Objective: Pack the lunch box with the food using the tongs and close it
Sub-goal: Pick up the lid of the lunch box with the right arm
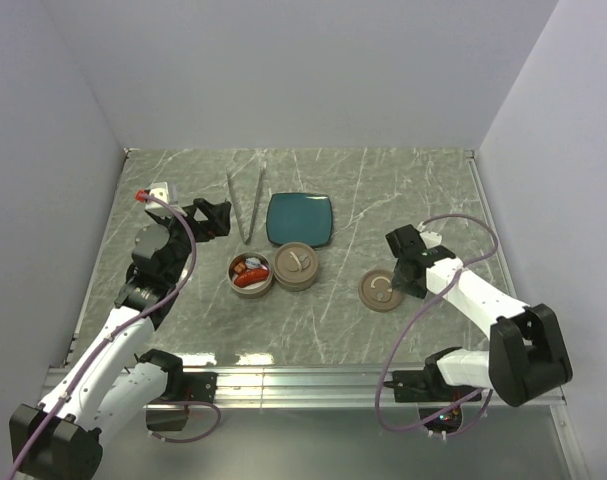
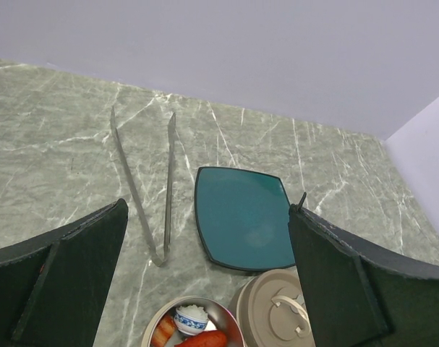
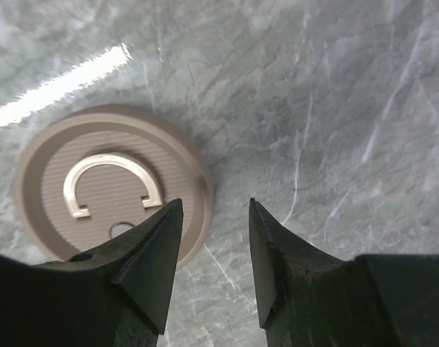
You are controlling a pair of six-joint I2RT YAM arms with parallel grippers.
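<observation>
The right end effector hangs low over the tabletop. Its jaws are partly spread with nothing between them, and one tip sits above the 2 o'clock edge of the loose brown lid. Its arm reaches forward with the elbow bent. At that lid's 9 o'clock, well apart, the open tin holds red sausages, with the lidded tin just beside it. The left end effector is spread wide and empty on an extended arm. It faces the tongs, which lie at the open tin's 12 o'clock beside the teal plate.
</observation>
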